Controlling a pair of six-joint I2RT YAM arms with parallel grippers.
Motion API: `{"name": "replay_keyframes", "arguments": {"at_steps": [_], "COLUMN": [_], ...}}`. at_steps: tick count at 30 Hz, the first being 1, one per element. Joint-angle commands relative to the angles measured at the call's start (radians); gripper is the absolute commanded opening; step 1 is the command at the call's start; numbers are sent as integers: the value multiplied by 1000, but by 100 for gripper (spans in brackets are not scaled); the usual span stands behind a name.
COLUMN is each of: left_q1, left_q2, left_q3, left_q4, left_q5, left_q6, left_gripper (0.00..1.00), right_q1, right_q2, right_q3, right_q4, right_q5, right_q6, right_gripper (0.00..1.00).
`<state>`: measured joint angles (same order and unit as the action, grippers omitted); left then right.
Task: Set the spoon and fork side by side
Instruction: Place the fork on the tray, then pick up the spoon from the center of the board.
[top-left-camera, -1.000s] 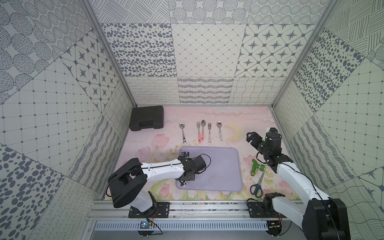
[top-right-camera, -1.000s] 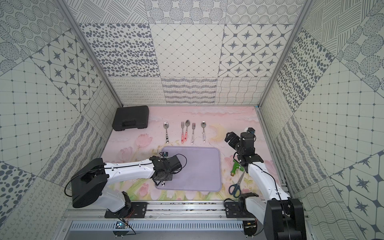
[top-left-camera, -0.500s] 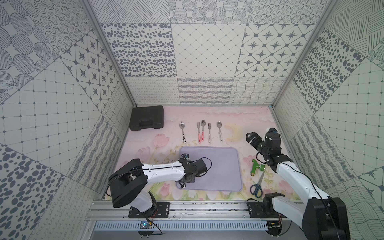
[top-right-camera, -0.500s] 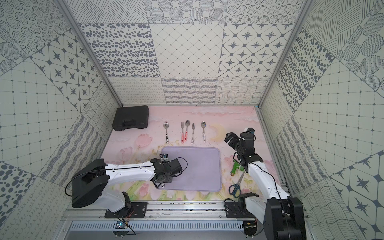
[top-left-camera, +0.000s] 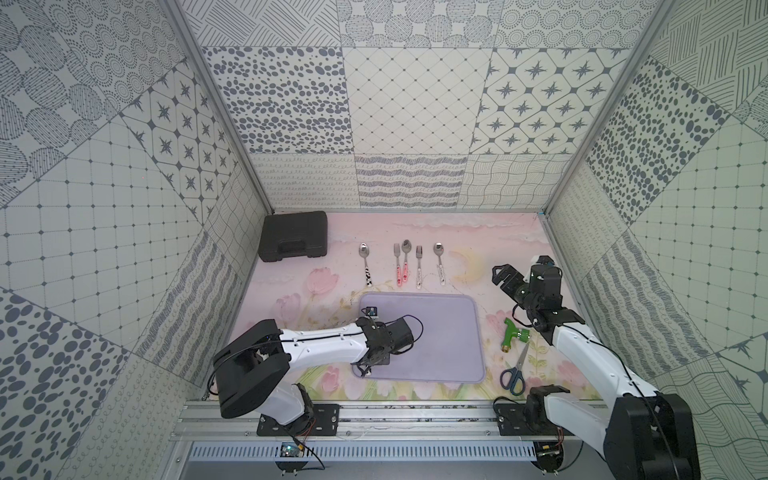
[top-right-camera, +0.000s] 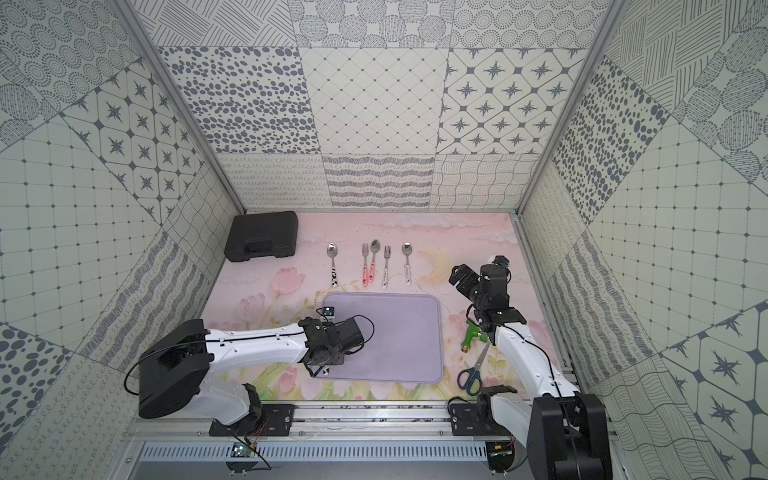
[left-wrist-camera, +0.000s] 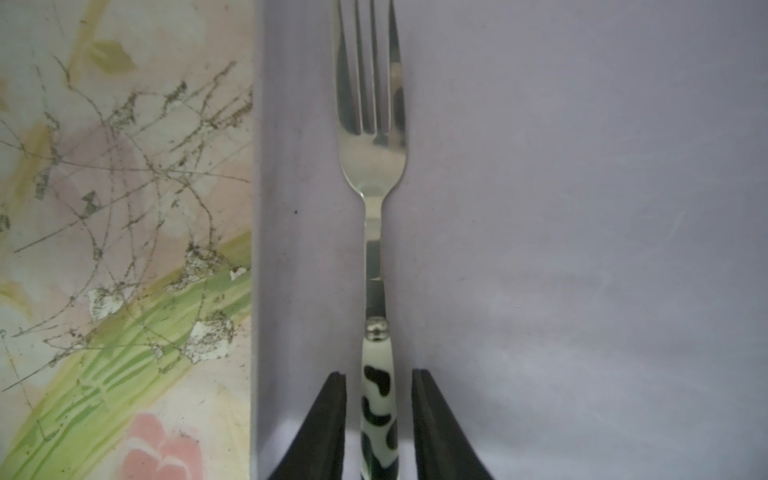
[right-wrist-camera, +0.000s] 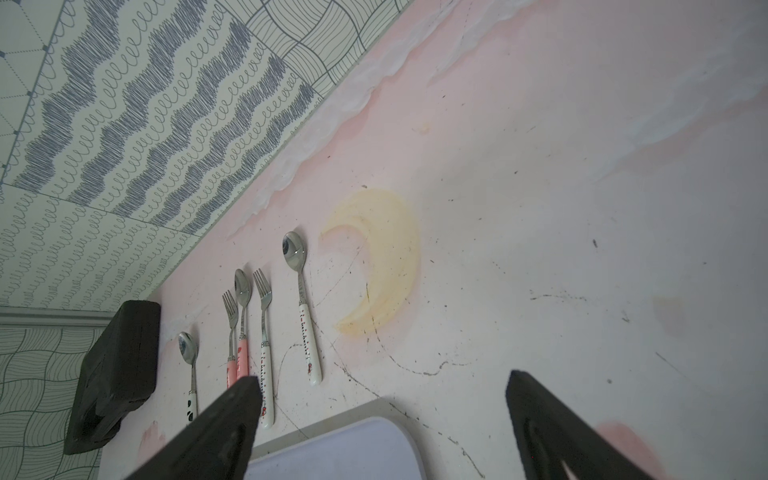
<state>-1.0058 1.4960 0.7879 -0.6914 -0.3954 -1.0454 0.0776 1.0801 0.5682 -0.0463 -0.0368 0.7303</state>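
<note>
A fork (left-wrist-camera: 372, 158) with a black-and-white cow-patch handle lies flat on the lavender mat (top-left-camera: 449, 332), close to the mat's left edge. My left gripper (left-wrist-camera: 379, 374) straddles its handle, open, with a gap showing on both sides. In both top views that gripper (top-left-camera: 370, 361) sits low over the mat's near-left corner, and only the handle's end (top-right-camera: 325, 371) sticks out. The matching cow-handled spoon (top-left-camera: 365, 266) lies on the table beyond the mat, at the left end of a cutlery row. My right gripper (top-left-camera: 500, 276) hangs open and empty at the right.
Beyond the mat lie a pink-handled fork (top-left-camera: 397, 266) and spoon (top-left-camera: 405, 259), then a white-handled fork (top-left-camera: 419, 268) and spoon (top-left-camera: 439, 264). A black case (top-left-camera: 293, 235) sits back left. A green fitting (top-left-camera: 512, 338) and scissors (top-left-camera: 515, 370) lie right of the mat.
My left gripper has barely moved over the mat's near-left corner and its jaws are open around the fork handle. The right arm has not moved.
</note>
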Motion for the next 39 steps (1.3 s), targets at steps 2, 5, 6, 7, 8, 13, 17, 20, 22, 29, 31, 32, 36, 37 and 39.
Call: {"name": "replay_keyframes", "arguments": {"at_steps": [2, 5, 6, 7, 8, 13, 17, 20, 22, 29, 31, 32, 36, 37, 39], "left_q1": [-2, -2, -2, -2, -2, 24, 83, 129, 162, 291, 331, 349, 421, 433, 461], "left_q2": [-44, -77, -86, -95, -103, -129, -127, -124, -114, -40, -14, 2, 78, 97, 142], "left_q3": [2, 13, 20, 30, 40, 100, 141, 165, 187, 270, 294, 307, 370, 384, 418], "left_q4": [-48, -64, -76, -85, -95, -125, -103, -75, -69, -23, 2, 9, 27, 32, 39], "left_q5": [-24, -41, -49, -57, -67, -100, -73, -51, -48, 1, 39, 49, 94, 101, 117], "left_q6": [2, 11, 13, 17, 22, 66, 118, 159, 185, 288, 321, 334, 382, 391, 411], "left_gripper": [34, 37, 38, 39, 40, 44, 44, 45, 45, 46, 46, 46, 45, 45, 45], "right_q1": [4, 4, 4, 4, 4, 4, 4, 4, 4, 4, 4, 4, 4, 4, 4], "right_q2": [-2, 0, 0, 0, 0, 0, 0, -2, 0, 1, 1, 1, 4, 4, 7], "right_q3": [-7, -6, -7, -6, -7, -5, -4, -3, -3, -2, -1, -1, -2, -2, -2], "right_q4": [25, 24, 23, 23, 23, 22, 21, 19, 20, 19, 19, 19, 19, 19, 19], "right_q5": [0, 0, 0, 1, 2, 2, 1, 0, -1, -3, -2, -2, -4, -3, -5], "right_q6": [6, 6, 6, 6, 6, 5, 4, 4, 5, 6, 5, 4, 6, 4, 5], "right_gripper": [97, 97, 97, 97, 97, 97, 97, 97, 97, 97, 97, 97, 97, 97, 97]}}
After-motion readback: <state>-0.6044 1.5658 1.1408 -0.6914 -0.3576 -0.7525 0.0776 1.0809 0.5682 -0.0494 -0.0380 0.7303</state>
